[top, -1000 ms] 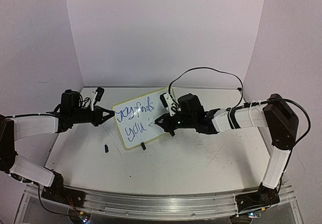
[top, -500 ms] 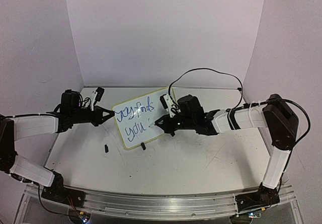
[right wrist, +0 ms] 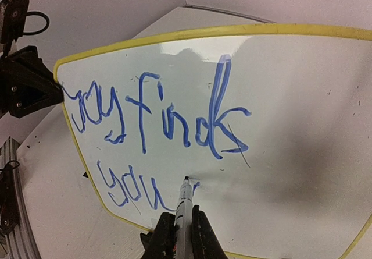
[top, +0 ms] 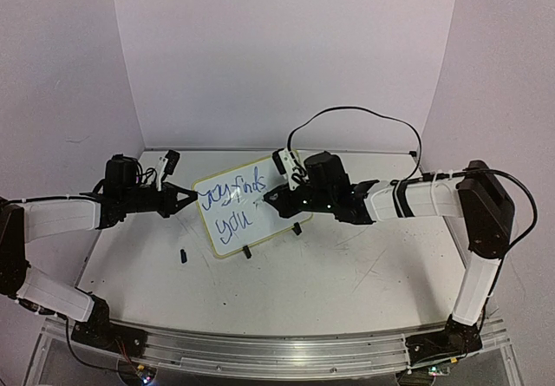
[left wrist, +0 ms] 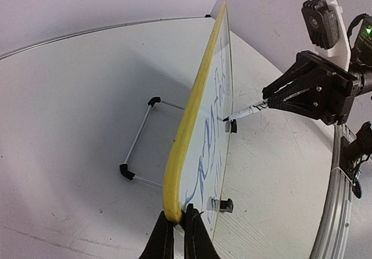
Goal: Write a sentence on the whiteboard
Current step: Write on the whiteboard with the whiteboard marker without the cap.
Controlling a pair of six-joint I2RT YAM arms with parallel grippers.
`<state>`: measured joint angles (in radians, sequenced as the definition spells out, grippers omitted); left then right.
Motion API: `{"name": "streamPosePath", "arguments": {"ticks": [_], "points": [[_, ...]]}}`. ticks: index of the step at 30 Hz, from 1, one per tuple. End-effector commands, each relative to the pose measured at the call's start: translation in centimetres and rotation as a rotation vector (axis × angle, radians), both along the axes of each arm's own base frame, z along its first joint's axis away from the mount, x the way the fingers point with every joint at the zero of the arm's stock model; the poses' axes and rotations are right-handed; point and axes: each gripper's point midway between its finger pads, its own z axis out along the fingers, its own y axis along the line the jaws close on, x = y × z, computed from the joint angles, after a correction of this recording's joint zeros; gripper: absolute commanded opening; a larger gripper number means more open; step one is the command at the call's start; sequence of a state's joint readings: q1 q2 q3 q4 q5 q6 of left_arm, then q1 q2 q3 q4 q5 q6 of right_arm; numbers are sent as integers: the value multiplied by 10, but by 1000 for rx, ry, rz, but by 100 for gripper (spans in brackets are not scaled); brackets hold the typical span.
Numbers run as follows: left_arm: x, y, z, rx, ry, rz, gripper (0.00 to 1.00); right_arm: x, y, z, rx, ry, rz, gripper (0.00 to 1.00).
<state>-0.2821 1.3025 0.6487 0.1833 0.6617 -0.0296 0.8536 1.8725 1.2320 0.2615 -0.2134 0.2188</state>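
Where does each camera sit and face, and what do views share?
Top external: above, behind, looking down on table; left arm, right arm, whiteboard.
Left wrist: on left arm, looks along the whiteboard's edge; left claw clamps it.
Right wrist: on right arm, faces the writing; right claw holds marker.
Shared: both wrist views show whiteboard, marker, opposite claw.

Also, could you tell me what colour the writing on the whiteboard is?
Blue writing, seen best in the right wrist view.
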Motion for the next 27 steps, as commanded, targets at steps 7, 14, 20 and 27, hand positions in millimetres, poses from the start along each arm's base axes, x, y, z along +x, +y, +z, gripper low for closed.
{"name": "streamPosePath", "arguments": {"ticks": [7, 14, 20, 27], "points": [[5, 2, -4, 67, -40, -1, 0, 4, -2, -6, -32, -10, -21, 0], [5, 2, -3, 67, -42, 0, 0, 2, -6, -19, -54, 9, -30, 0], [5, 2, -3, 67, -42, 1, 0, -3, -10, -28, -62, 33, -32, 0], [5, 2, -3, 67, -42, 1, 0, -11, -15, -40, -62, 69, -30, 0]]}}
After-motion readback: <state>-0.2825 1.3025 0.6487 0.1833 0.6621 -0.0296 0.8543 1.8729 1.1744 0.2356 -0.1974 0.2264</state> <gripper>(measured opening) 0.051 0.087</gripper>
